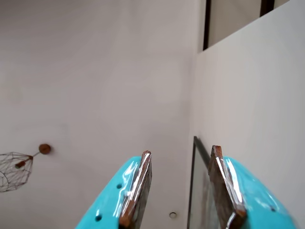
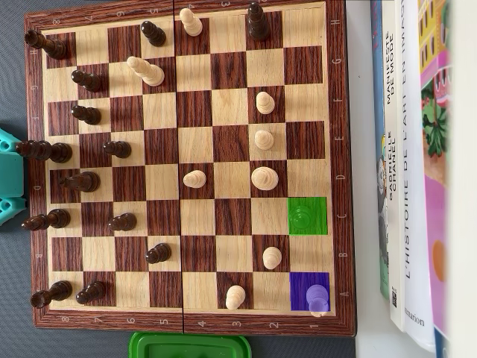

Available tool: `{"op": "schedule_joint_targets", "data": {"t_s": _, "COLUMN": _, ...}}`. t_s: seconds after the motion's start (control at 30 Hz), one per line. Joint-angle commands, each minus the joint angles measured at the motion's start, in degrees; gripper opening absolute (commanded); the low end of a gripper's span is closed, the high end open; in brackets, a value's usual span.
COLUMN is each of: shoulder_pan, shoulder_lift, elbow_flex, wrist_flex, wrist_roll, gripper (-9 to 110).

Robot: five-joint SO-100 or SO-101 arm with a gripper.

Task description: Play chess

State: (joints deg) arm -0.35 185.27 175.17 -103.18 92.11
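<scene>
The wooden chessboard (image 2: 339, 149) fills the overhead view. Dark pieces such as one (image 2: 80, 181) stand mostly along its left side, and light pieces such as one (image 2: 264, 177) are spread over the middle and right. One square near the right edge is tinted green (image 2: 317, 207) and has a round shape on it. The lower right corner square is tinted purple (image 2: 299, 283) and a piece (image 2: 318, 299) stands on it. In the wrist view my gripper (image 1: 181, 150) is open and empty. It points at a pale ceiling, away from the board.
A teal part of the arm (image 2: 9, 175) shows at the board's left edge. Books (image 2: 406, 149) lie along the right side. A green lid or box (image 2: 190, 346) sits below the board. The wrist view shows a framed pane (image 1: 198, 191) and a wire ornament (image 1: 14, 169).
</scene>
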Motion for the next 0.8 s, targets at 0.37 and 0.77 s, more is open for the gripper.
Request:
{"op": "schedule_joint_targets", "data": {"t_s": 0.37, "shoulder_pan": -0.18, "shoulder_lift": -11.34, "elbow_flex": -15.29, "wrist_flex": 10.72, "wrist_roll": -4.48, "gripper": 18}}
{"op": "schedule_joint_targets", "data": {"t_s": 0.77, "shoulder_pan": -0.18, "shoulder_lift": -11.51, "elbow_flex": -24.43, "wrist_flex": 33.22, "wrist_roll": -7.56, "gripper": 18}}
